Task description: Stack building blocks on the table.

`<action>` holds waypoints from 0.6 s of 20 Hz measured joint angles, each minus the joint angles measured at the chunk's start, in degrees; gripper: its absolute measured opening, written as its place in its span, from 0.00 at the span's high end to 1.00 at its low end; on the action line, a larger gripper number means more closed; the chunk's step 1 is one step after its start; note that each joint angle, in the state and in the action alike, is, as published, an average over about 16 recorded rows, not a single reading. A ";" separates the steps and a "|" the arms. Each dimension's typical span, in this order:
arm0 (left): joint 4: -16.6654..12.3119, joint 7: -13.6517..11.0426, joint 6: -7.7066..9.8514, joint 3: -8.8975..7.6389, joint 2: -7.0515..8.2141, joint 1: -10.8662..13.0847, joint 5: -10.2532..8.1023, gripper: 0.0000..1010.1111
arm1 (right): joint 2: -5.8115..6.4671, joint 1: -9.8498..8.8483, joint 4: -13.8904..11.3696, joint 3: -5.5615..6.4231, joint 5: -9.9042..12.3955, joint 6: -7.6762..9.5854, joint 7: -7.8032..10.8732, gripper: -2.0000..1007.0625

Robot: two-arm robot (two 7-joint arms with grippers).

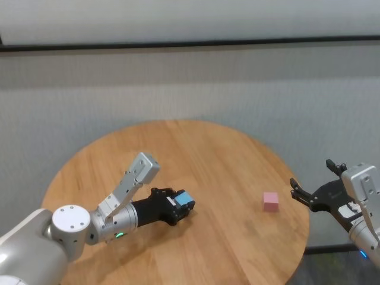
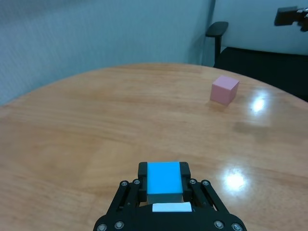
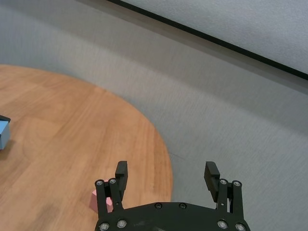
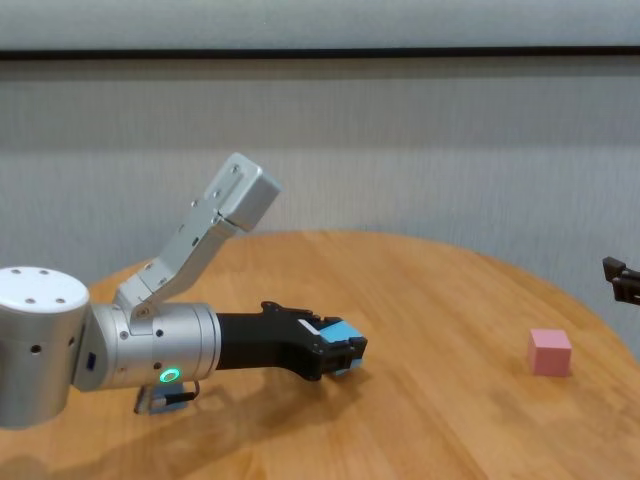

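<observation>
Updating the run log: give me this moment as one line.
left gripper: shut on blue block, low over table | right gripper: open, empty, off table's right edge | pink block: alone on table

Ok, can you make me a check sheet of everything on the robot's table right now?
Surface: round wooden table, bare wood grain.
Job's things: blue block in the left gripper; pink block alone on the table's right side. No other block seen.
Clutter: nothing seen.
Grippers: left gripper shut on the blue block, low over the table; right gripper open, beyond the table's right edge.
Cables: nothing seen.
Surroundings: grey wall; black chair.
</observation>
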 joint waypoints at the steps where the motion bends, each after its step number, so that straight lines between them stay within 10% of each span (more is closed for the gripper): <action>1: 0.45 0.01 -0.11 -0.08 -0.12 -0.18 0.12 0.61 | 0.00 0.00 0.00 0.00 0.00 0.00 0.00 0.00; 12: 1.82 -0.30 -0.25 -1.08 -0.35 -0.79 1.13 0.51 | 0.00 0.00 0.00 0.00 0.00 0.00 0.00 0.00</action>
